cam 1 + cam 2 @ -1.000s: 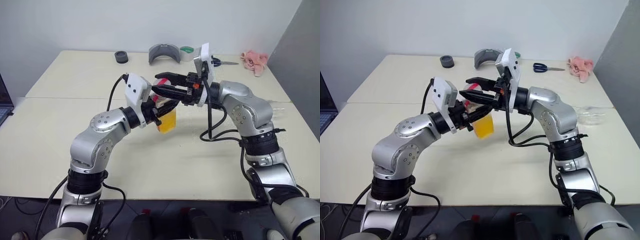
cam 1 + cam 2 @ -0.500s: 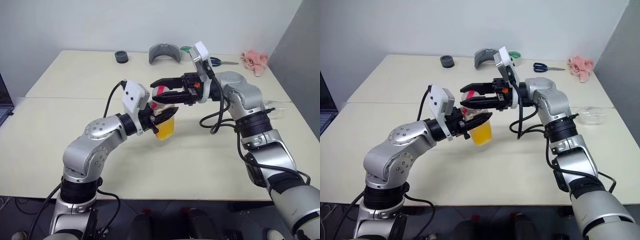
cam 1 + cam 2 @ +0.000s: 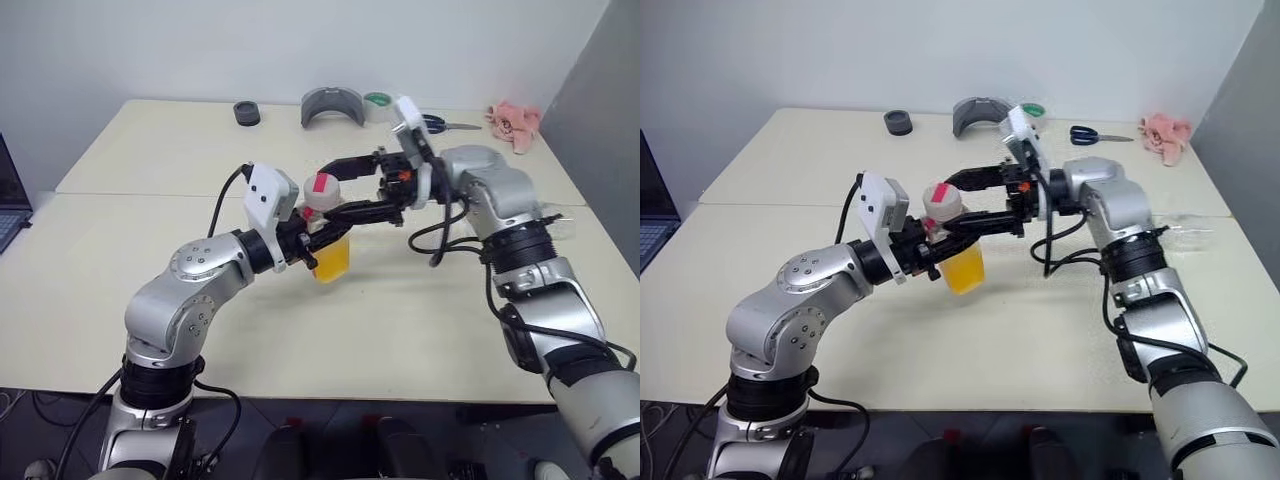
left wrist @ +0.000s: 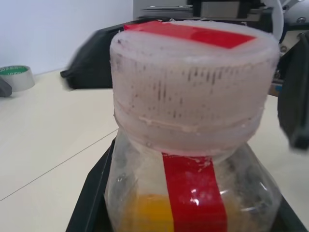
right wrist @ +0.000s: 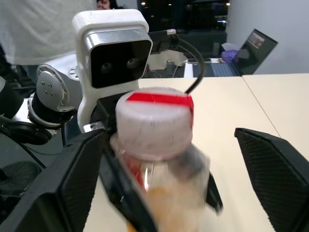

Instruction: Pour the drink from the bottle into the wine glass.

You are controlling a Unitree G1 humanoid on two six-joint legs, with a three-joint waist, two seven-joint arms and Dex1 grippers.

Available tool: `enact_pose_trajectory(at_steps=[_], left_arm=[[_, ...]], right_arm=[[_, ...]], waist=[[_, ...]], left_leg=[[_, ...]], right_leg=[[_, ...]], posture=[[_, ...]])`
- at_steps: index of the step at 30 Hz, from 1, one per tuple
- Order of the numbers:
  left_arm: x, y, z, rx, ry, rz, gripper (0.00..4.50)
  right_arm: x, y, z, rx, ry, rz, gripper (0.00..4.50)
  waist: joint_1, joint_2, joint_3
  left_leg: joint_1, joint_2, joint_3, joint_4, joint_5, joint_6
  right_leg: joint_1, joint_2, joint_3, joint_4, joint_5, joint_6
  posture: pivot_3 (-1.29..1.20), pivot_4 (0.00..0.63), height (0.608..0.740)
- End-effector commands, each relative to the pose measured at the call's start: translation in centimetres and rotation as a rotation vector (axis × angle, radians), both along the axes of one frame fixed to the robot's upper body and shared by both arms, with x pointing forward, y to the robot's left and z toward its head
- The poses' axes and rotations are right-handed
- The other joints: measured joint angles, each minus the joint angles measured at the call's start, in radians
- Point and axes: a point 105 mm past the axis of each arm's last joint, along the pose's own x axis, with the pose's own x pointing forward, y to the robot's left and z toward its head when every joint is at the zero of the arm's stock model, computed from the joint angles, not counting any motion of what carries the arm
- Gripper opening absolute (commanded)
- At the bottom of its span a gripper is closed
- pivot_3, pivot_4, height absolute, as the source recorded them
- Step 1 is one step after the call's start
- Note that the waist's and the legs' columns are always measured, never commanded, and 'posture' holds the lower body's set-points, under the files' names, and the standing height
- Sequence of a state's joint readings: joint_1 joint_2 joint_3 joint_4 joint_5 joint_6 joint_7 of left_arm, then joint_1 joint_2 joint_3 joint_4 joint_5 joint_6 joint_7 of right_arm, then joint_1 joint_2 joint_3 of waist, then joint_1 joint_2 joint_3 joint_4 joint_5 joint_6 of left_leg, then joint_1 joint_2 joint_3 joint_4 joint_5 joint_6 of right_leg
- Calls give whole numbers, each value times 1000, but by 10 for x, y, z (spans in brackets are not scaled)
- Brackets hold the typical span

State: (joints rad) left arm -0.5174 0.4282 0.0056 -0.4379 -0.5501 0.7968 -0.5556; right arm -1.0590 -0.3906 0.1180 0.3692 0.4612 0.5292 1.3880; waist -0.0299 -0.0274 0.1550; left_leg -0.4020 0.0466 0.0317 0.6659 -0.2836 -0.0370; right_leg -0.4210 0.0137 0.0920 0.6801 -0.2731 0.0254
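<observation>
- The left gripper (image 3: 312, 238), just left of centre in the head view, is clamped on the upper body of the bottle (image 3: 326, 225) and holds it upright above the table (image 3: 120, 270). Held this way, nothing can spill and the cap faces up for the other arm.
- The drink (image 3: 333, 260) sits in the bottom part of the bottle, well below the neck, so it is judged safe from slopping while the cap is worked.
- The cap (image 3: 322, 189), white with a red strip, is on the bottle, at centre frame. Pouring cannot begin until it comes off.
- The right gripper (image 3: 350, 187), right of centre, points level toward the cap with its fingers spread wide, one on each side of the cap and not pressing it. This looks like a re-grip between twists.
- The wine glass (image 3: 1188, 228) seems to be the faint clear shape at the right edge of the table, apparently lying down, well apart from the bottle.
- A roll of tape (image 3: 376, 101) and scissors (image 3: 445, 125) lie at the upper middle, out of the way.
</observation>
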Motion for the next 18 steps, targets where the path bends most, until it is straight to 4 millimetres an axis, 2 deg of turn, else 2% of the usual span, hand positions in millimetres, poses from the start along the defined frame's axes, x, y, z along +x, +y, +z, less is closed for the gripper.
enact_pose_trajectory(at_steps=[1,8,11,18], left_arm=[[-2,-4,16,-32,-72,-13,1843],[5,-1,17,-37,-73,-2,1843],[6,-1,17,-34,-75,-4,1843],[7,-3,17,-28,-76,-18,1843]], right_arm=[[-25,-2,17,85,-41,-91,4454],[-43,12,29,247,-41,-391,4454],[-37,17,30,291,-81,-543,4454],[-34,27,27,282,-181,-624,4454]], waist=[[0,0,0],[-15,1,0],[-15,1,0],[-11,1,0]], left_leg=[[0,0,0,0,0,0],[1,0,0,0,0,-1],[1,0,0,0,0,-1],[0,-1,1,0,0,-1]], right_leg=[[0,0,0,0,0,0],[-1,2,2,2,0,0],[0,2,1,1,0,0],[0,2,2,0,0,0]], posture=[[0,150,740],[0,150,740],[0,150,740],[0,150,740]])
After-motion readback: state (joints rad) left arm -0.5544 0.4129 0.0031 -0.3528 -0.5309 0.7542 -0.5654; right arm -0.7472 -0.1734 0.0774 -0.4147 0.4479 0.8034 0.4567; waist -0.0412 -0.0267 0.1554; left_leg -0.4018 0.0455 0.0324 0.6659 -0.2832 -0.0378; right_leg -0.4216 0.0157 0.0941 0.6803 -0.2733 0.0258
